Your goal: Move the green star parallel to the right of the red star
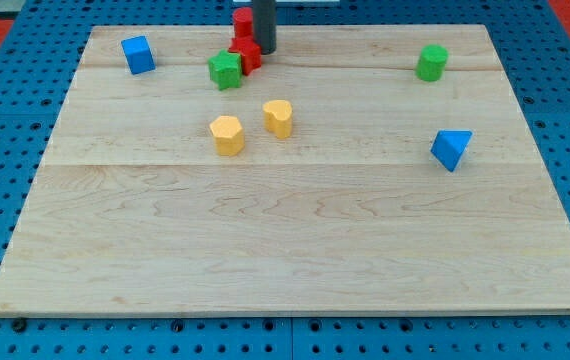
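Note:
The green star (225, 70) lies near the view's top, left of centre. A red block (247, 56), which looks like the red star, touches its upper right side. A second red block (242, 20) sits just above that one; its shape is partly hidden. My tip (264, 50) stands at the right side of the lower red block, touching or nearly touching it. The tip is to the upper right of the green star, with the red block between them.
A blue cube (138, 54) is at the top left. A green cylinder (431, 62) is at the top right. A blue triangular block (452, 149) is at the right. Two yellow blocks (227, 135) (278, 117) lie below the green star. The wooden board (285, 250) rests on a blue pegboard.

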Robot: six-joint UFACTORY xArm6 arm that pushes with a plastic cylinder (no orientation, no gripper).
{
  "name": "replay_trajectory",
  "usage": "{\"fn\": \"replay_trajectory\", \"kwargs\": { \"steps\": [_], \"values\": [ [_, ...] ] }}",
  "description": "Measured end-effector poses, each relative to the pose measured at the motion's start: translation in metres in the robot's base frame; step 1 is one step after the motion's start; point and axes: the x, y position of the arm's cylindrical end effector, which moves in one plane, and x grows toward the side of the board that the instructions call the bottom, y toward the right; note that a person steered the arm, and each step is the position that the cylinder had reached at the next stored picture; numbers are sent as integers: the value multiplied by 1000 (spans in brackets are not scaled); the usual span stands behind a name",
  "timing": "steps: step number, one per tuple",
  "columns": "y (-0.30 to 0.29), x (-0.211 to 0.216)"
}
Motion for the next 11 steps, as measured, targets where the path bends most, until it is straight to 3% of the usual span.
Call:
{"fn": "replay_trajectory", "kwargs": {
  "steps": [3,4,5,6,7,11],
  "values": [
    [23,60],
    [-19,99],
    [-102,134],
    [-134,82],
    [-88,77],
    [-104,71]
  ]
}}
